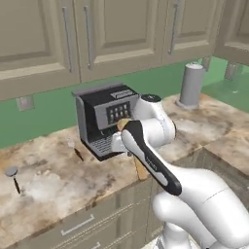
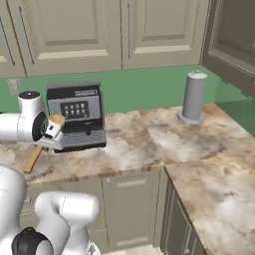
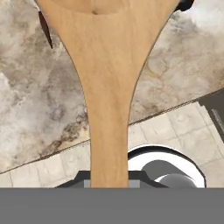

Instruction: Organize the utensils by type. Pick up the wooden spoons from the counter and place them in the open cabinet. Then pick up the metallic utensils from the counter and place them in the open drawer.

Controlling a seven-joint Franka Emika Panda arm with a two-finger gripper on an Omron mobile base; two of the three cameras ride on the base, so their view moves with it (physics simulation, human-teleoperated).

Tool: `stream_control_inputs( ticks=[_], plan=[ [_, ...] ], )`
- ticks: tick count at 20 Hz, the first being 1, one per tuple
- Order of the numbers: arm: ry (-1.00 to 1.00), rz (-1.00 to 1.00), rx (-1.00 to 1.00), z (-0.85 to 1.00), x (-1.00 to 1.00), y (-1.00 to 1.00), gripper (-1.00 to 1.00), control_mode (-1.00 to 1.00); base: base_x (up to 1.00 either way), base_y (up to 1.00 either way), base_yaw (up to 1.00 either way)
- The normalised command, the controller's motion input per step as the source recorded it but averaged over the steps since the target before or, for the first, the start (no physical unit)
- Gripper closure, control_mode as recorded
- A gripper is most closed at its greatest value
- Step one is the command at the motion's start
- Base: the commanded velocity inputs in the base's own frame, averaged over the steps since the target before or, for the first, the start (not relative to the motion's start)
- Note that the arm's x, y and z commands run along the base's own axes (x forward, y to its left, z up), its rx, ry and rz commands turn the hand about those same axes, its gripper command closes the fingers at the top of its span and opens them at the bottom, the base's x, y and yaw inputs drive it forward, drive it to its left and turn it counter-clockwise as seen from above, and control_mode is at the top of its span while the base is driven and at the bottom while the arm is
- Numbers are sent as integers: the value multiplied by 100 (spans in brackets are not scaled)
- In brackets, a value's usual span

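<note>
**Big wooden spoon clamped in the hand, above the counter's edge**

The gripper (image 3: 109, 183) has its fingers drawn in narrow on the handle of the large wooden spoon (image 3: 109, 87), bowl pointing away from the hand; it hangs over the counter (image 1: 53, 185), just in front of the coffee machine (image 1: 104, 119); two metallic utensils (image 1: 14, 177) lie well off to the left; a grey canister (image 1: 190, 85) stands far right.

Black-grey coffee machine (image 2: 77, 117) against green backsplash (image 2: 144, 87); grey cylinder (image 2: 193, 97) well right.
</note>
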Motion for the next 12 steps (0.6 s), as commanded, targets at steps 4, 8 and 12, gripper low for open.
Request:
stream_control_inputs(
  ticks=[4,8,12],
  plan=[
    [0,0,0,0,0,0,100,100,0,2,-100],
    [0,0,0,0,0,0,100,100,-4,0,-97],
    [0,0,0,0,0,0,100,100,-6,0,-95]
  ],
)
